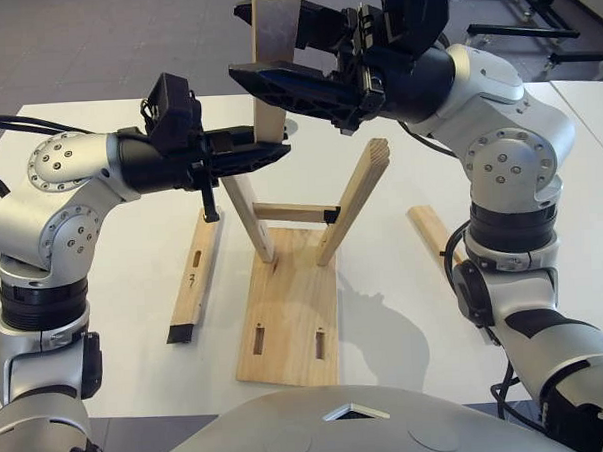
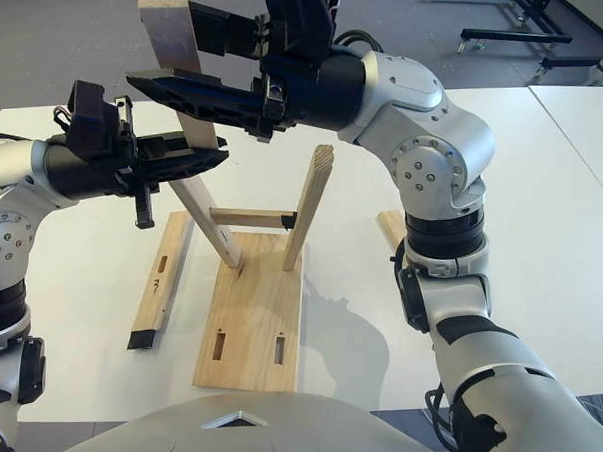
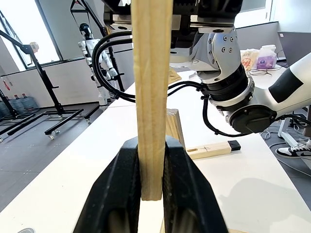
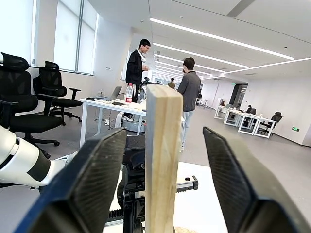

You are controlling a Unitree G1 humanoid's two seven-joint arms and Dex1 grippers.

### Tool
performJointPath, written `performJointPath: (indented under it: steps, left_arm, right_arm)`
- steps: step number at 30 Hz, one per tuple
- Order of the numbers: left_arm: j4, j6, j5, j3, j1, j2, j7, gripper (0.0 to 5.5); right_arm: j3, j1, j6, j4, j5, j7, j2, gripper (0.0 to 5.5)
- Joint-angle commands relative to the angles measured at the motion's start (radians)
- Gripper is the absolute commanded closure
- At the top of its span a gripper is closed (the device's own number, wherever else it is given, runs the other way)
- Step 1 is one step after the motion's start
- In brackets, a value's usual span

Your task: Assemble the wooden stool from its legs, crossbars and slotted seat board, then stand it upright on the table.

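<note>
Left wrist view is showing the left gripper [image 3: 151, 145] clamping the leg [image 3: 151, 73] at its end, so the half-open right gripper [image 4: 163, 133] straddling its top should be closing squarely first.

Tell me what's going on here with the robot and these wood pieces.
The robot is mid-assembly. The seat board lies flat on the table, with two legs standing in it, joined by a crossbar. The left gripper clamps the lower end of a third leg above them; the open right gripper straddles it. Two loose pieces lie beside the board.
</note>
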Motion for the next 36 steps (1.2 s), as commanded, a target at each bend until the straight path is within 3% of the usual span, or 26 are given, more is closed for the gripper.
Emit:
performJointPath:
  steps: [1, 9, 18, 21, 27, 36]
  left_arm:
    - [-0.018, 0.003, -0.011, -0.006, -0.009, -0.003, 0.005, 5.11]
    - [-0.033, 0.034, -0.061, -0.004, -0.003, 0.002, -0.012, 5.11]
    - [0.0, 0.046, -0.094, 0.034, -0.011, -0.019, 0.032, 5.11]
    - [0.023, 0.059, -0.161, 0.095, -0.039, -0.058, 0.095, 4.42]
    - [-0.024, 0.067, -0.214, 0.174, 0.025, -0.059, 0.156, 3.69]
    - [-0.081, -0.045, -0.112, 0.265, 0.088, -0.125, 0.426, 3.69]
  right_arm:
    - [-0.01, -0.008, -0.011, 0.0, 0.011, 0.022, -0.004, 3.52]
    - [-0.015, 0.018, -0.035, -0.021, 0.021, 0.06, -0.007, 4.94]
    - [-0.027, 0.041, -0.047, -0.031, 0.041, 0.058, -0.009, 5.0]
    - [-0.038, 0.051, -0.065, -0.033, 0.023, 0.019, -0.005, 5.11]
    - [-0.142, 0.049, -0.08, -0.004, 0.044, -0.143, 0.011, 5.11]
    - [-0.328, 0.068, -0.085, 0.061, -0.027, -0.417, -0.071, 5.11]
